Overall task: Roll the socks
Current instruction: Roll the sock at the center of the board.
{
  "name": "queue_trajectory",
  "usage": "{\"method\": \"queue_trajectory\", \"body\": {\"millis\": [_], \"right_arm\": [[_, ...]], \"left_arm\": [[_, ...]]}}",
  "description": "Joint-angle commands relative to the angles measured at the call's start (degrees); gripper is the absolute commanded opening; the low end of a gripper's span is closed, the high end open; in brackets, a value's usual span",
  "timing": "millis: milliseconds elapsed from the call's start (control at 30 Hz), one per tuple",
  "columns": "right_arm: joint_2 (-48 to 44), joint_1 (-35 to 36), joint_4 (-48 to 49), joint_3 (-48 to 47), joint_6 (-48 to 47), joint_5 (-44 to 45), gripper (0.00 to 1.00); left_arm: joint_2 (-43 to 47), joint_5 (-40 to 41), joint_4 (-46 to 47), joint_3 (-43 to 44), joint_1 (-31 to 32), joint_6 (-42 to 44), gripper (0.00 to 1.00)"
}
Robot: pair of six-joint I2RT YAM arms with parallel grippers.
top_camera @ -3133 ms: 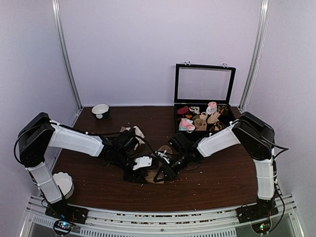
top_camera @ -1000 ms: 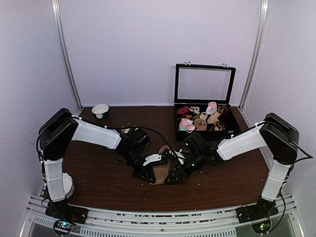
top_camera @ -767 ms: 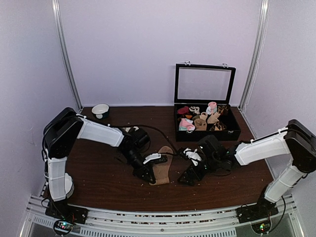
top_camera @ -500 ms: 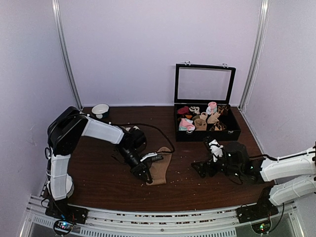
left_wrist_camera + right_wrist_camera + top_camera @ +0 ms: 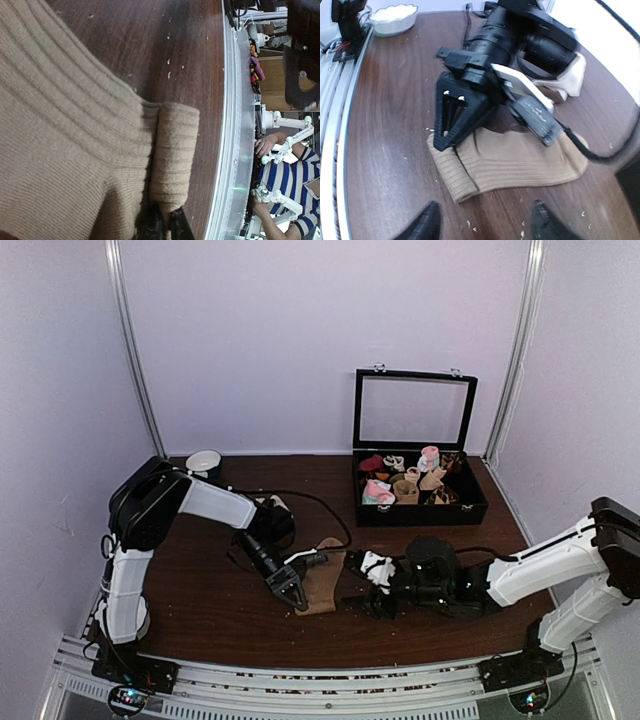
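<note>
At the near edge of the tabletop (image 5: 200,610), the left fingers (image 5: 161,227) are pinched tight on the rolled bit (image 5: 172,150) at the near end of the tan sock (image 5: 520,157). The sock lies flat in the middle of the tabletop, with its other end pointing away from the arms. Only a small curl is made, so I think the rolling has just begun and most of the sock is not rolled yet. The right fingers (image 5: 358,597) are up off the tabletop, just beside the sock on its right side. They are spread apart and hold nothing. Next, I think, the curl needs to be turned over and over toward the far end, and the right fingers could help by pressing the sock so it does not slide. A bit farther back, the other sock (image 5: 567,80) lies under the left arm, not rolled. Farthest away are the open black box (image 5: 415,515) full of small things and a white bowl (image 5: 204,462). Half a second ago the right arm was swung far out to the right. Now it is back close to the sock, while the left fingers keep their hold on the curl.
</note>
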State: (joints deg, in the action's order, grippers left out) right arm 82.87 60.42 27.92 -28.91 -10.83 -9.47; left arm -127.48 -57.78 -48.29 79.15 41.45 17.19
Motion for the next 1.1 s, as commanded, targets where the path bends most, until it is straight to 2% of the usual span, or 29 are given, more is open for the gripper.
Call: {"method": "queue_trajectory", "body": {"millis": [0,67,467,633,733,833,933,1067], "right_arm": [[6.67,1.26,-2.56,-6.31,-5.17,-5.49,0.49],[9.83,1.69,-3.09,-8.79,-6.33,-7.26,0.45],[21.45,2.72,-7.80,-16.84,-14.52,-9.81,0.40],[24.72,2.38,-11.05,-19.08,-15.62,-10.38,0.29],[26.08,2.03,-11.33,-19.54,-15.69,-10.02,0.27],[27.11,1.87,-12.42,-20.07,-15.89,-9.81,0.24],[27.81,1.72,-14.72,-20.63,-16.18,-9.98,0.16],[27.42,1.17,-17.53,-20.43,-15.30,-12.00,0.06]], "left_arm": [[-3.71,5.51,-3.42,0.00,-0.45,0.12,0.00],[-3.68,5.44,-3.51,0.09,-0.54,0.12,0.00],[-3.65,5.57,-3.49,0.29,-0.85,0.33,0.00],[-3.65,5.98,-3.47,0.52,-0.83,0.52,0.00],[-3.48,6.02,-3.52,0.48,-0.84,0.93,0.00],[-3.39,5.95,-4.44,0.68,-0.83,2.21,0.06],[-3.03,6.03,-6.01,1.17,-0.88,4.33,0.13],[0.75,8.05,-4.32,0.18,-2.26,5.64,0.37]]}}
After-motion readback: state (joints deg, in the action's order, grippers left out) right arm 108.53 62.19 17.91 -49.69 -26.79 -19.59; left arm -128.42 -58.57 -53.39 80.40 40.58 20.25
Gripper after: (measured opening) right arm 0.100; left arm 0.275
